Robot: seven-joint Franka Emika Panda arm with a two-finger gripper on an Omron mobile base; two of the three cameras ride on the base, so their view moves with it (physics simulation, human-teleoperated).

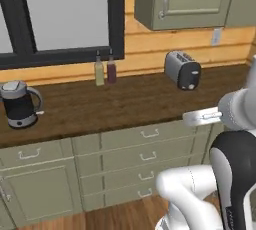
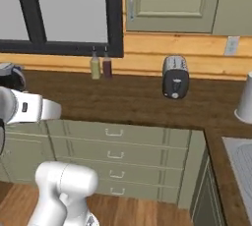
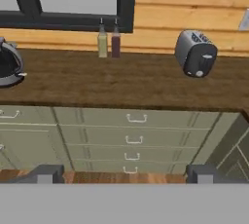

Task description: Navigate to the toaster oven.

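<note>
Toaster oven isn't anywhere I can see yet. On the counter (image 1: 130,101): kettle (image 1: 19,104), two bottles (image 1: 105,69), and a small slot toaster (image 1: 182,69), which is not the target. My fingers (image 3: 46,173) are spread apart, holding nothing. Judgement: the base needs to keep driving along the counter. Keep the arm tucked, stay clear of the drawers (image 2: 114,144), and don't stop at the toaster.

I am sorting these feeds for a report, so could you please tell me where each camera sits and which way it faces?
Left base view: behind the arm's left, facing the counter, kettle and toaster; arm at lower right.
Right base view: behind its right, facing the same counter; arm at lower left.
Hand view: on the hand, facing the drawers; tool fingertips at bottom.
All share the toaster and two bottles.
</note>
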